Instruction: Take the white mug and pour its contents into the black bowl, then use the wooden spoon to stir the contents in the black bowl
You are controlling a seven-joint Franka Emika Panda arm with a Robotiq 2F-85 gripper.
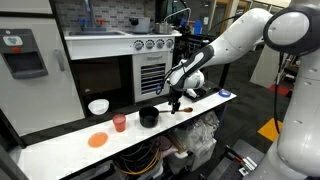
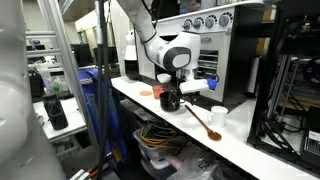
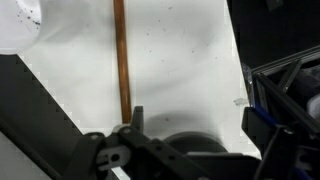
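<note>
The black bowl point(image 1: 149, 117) stands on the white counter and shows in both exterior views point(image 2: 170, 98). The wooden spoon point(image 2: 203, 120) lies flat on the counter beside it. Its handle runs up the wrist view point(image 3: 120, 60). The white mug point(image 2: 218, 116) stands upright past the spoon. A pale rim cut off at the wrist view's top left corner point(image 3: 14, 25) looks like the mug. My gripper point(image 2: 190, 88) hovers just beside the bowl, above the near end of the spoon. It is open and empty point(image 3: 198, 125). A dark round shape, apparently the bowl, lies below the fingers.
A red cup point(image 1: 119, 122) and a flat orange disc point(image 1: 97, 140) stand further along the counter, and a wider white bowl point(image 1: 98, 106) sits behind the counter point(image 1: 60, 148). A toy kitchen unit point(image 1: 150, 60) rises behind it. The counter's front edge drops to cables and bags.
</note>
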